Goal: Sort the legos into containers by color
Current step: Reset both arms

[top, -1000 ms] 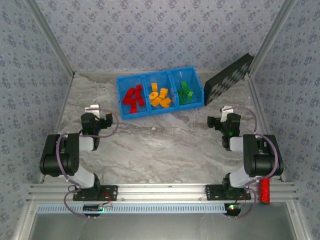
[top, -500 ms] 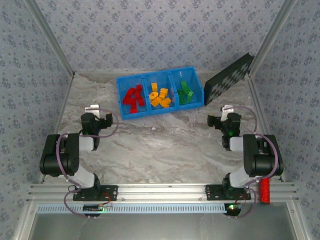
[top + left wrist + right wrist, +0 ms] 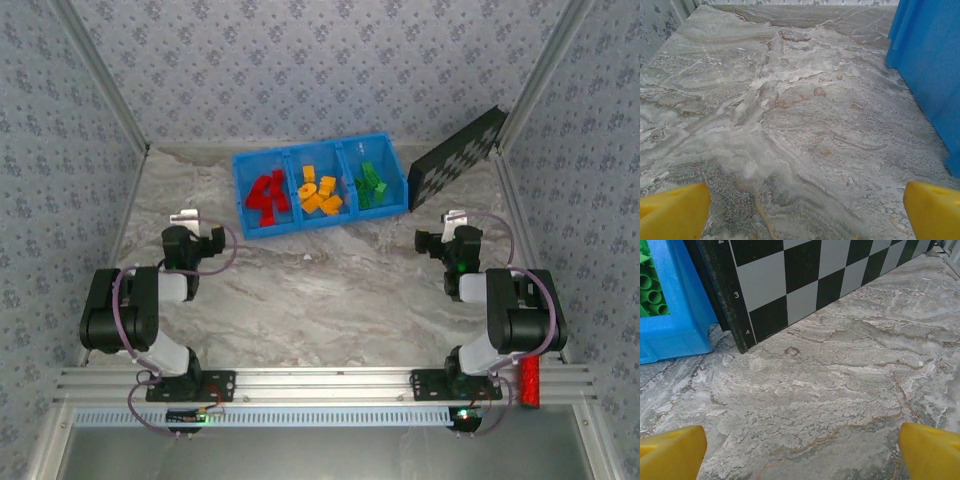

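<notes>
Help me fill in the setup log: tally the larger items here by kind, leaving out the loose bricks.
Black robot arms: 2
Bright blue three-compartment plastic tray: 1
Black checker-patterned panel: 1
Red cylinder: 1
Total: 5

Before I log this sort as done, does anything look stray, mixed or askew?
Nothing mixed: red legos, orange-yellow legos and green legos each occupy one compartment. The blue tray sits slightly skewed to the table edge, and the checker-patterned panel stands at a clear slant to it.
</notes>
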`<state>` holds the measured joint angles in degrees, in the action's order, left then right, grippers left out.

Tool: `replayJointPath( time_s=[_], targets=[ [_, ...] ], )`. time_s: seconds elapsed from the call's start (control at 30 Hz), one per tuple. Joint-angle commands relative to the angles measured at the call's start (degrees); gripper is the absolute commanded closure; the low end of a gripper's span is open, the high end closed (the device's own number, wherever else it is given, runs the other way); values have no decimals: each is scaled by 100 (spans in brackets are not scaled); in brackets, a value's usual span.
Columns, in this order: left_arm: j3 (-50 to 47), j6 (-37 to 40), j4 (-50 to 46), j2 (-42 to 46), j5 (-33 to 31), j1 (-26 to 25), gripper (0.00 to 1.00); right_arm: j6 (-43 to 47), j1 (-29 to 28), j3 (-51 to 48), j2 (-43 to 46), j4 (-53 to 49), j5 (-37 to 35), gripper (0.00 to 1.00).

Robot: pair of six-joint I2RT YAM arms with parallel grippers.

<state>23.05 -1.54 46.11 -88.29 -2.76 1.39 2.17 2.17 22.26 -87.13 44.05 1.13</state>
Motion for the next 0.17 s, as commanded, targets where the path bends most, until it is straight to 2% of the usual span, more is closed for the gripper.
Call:
replayJointPath(
  time_s=[0.0, 0.13],
  targets=[
    [77, -10, 21, 27, 100, -10, 1, 0, 7, 98, -32, 96, -12, 0],
    [77, -13, 21, 31, 97, -14, 1, -25, 46, 45, 8, 155, 44, 0]
  ],
)
